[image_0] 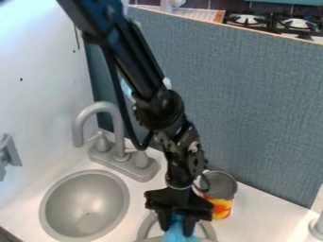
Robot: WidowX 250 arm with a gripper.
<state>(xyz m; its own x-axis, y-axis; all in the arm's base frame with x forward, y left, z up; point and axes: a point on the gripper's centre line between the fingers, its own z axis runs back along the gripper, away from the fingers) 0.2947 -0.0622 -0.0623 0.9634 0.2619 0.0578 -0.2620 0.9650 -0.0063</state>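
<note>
where a rim (144, 228) curves, jaws hold cloth (180, 232)

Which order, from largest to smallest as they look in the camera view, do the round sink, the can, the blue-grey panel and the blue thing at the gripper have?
1. Blue-grey panel
2. Round sink
3. Can
4. Blue thing, counting only the visible part; the bottom edge cuts it
</note>
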